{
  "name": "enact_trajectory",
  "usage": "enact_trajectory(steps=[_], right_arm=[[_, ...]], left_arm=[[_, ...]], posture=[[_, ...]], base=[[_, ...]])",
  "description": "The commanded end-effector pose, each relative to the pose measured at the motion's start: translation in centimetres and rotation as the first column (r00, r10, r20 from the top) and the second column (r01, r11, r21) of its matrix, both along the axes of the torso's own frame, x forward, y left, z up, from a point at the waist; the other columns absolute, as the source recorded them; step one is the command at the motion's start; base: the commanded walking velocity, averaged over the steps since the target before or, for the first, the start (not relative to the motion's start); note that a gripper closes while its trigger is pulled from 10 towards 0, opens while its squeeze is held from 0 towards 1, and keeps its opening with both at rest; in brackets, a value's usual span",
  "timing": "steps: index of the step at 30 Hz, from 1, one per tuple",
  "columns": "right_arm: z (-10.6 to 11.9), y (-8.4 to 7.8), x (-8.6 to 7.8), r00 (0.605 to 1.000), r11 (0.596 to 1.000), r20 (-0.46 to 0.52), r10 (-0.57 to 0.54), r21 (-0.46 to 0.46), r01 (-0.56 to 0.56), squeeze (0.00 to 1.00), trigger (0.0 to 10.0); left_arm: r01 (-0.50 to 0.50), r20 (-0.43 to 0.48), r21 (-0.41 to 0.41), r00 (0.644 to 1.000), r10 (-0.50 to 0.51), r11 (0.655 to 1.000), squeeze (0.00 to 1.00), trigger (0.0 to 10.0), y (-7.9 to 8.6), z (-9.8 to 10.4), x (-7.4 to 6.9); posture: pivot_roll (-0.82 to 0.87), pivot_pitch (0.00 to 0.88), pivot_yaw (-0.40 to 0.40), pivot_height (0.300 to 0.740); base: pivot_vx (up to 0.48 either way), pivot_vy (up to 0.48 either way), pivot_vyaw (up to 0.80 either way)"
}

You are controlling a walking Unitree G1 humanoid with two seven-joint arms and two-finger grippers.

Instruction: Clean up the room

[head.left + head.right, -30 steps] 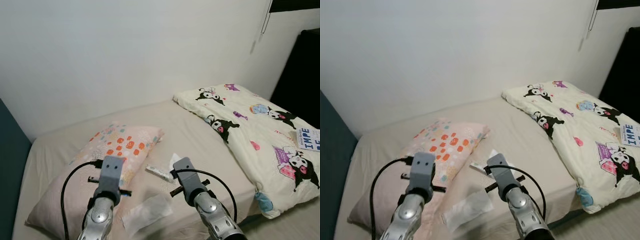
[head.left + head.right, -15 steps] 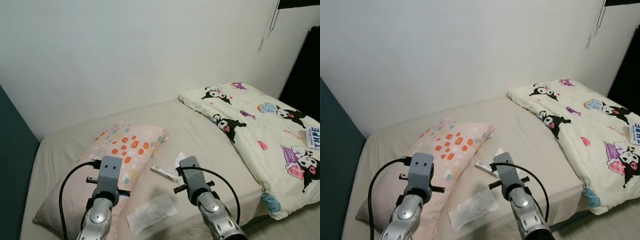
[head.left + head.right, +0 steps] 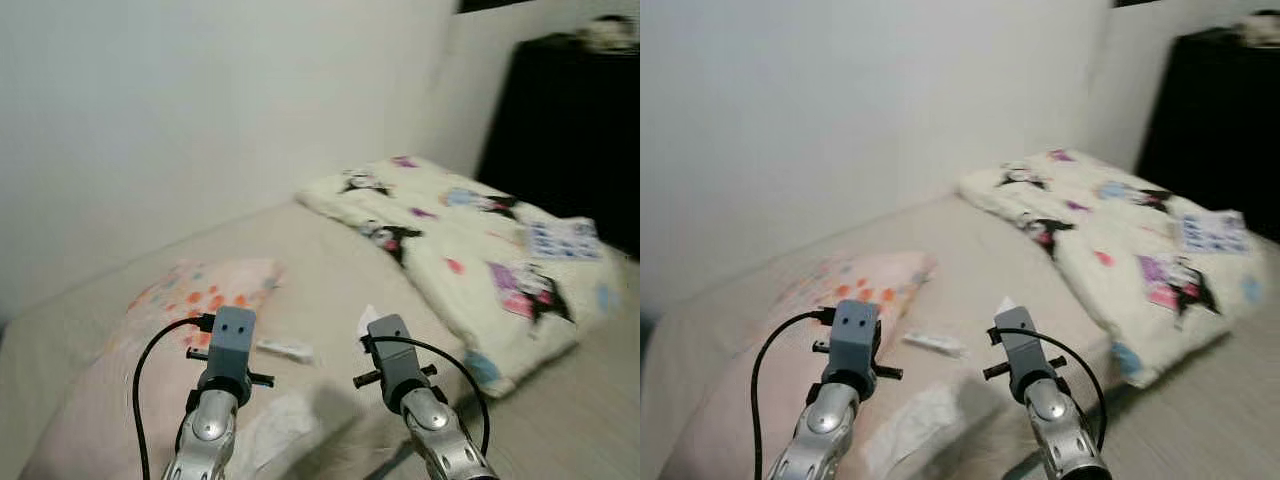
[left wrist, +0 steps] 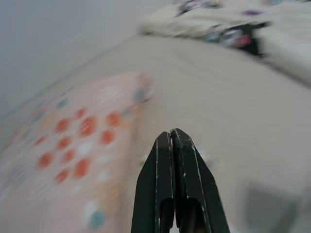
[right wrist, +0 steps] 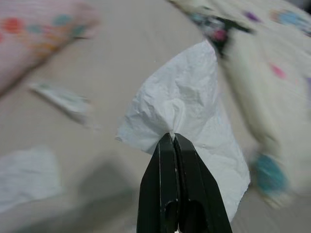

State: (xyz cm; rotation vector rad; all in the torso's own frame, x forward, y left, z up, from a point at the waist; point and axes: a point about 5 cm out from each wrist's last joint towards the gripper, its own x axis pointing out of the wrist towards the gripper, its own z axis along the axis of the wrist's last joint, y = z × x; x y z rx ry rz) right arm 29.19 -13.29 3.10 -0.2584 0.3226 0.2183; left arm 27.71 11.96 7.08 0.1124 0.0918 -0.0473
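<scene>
One tissue (image 5: 187, 124) now hangs pinched in our right gripper (image 5: 173, 137) as we turn away from the bed (image 3: 330, 265); left gripper (image 4: 172, 134) closed, empty

A plain white wall (image 3: 200, 110) backs the beige bed (image 3: 330, 260) — a dark wardrobe (image 3: 570, 130) stands at the right.

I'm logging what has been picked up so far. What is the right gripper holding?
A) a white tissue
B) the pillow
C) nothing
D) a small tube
A: in the right wrist view the right gripper is shut on a crumpled white tissue, pinched at the fingertips, while the small tube lies on the bed.
</scene>
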Motion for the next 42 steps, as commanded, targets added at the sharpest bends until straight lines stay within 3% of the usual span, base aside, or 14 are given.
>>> enact_trajectory(steps=[1,8,34,42], right_arm=[[0.0,0.5,-0.2,1.0,1.0,0.0,0.01,0.021,-0.01,0.0,10.0],[0.0,0.8,-0.2,1.0,1.0,-0.002,0.021,0.023,-0.021,0.0,10.0],[0.2,1.5,0.0,0.998,0.998,-0.002,0.06,0.034,-0.06,0.0,10.0],[0.1,1.5,0.0,0.998,0.997,-0.003,0.068,0.024,-0.068,0.0,10.0]], left_arm=[[-0.008,0.0,0.004,1.0,0.008,1.0,0.0,10.0,0.4,0.0,-0.1],[-0.051,0.021,0.011,0.998,0.051,0.999,0.0,10.0,1.6,0.1,-0.6],[-0.098,0.022,0.008,0.995,0.098,0.995,0.0,10.0,2.9,-0.1,-1.6],[-0.101,0.006,0.006,0.995,0.101,0.995,0.0,10.0,3.1,-0.2,-1.6]], posture=[[0.01,0.0,0.038,0.74],[0.01,0.0,0.026,0.74],[0.03,0.0,0.006,0.74],[0.03,0.0,0.005,0.74]], base=[[0.0,0.0,-0.8],[0.0,0.0,-0.8],[0.0,0.0,-0.8],[0.0,0.0,0.0]])
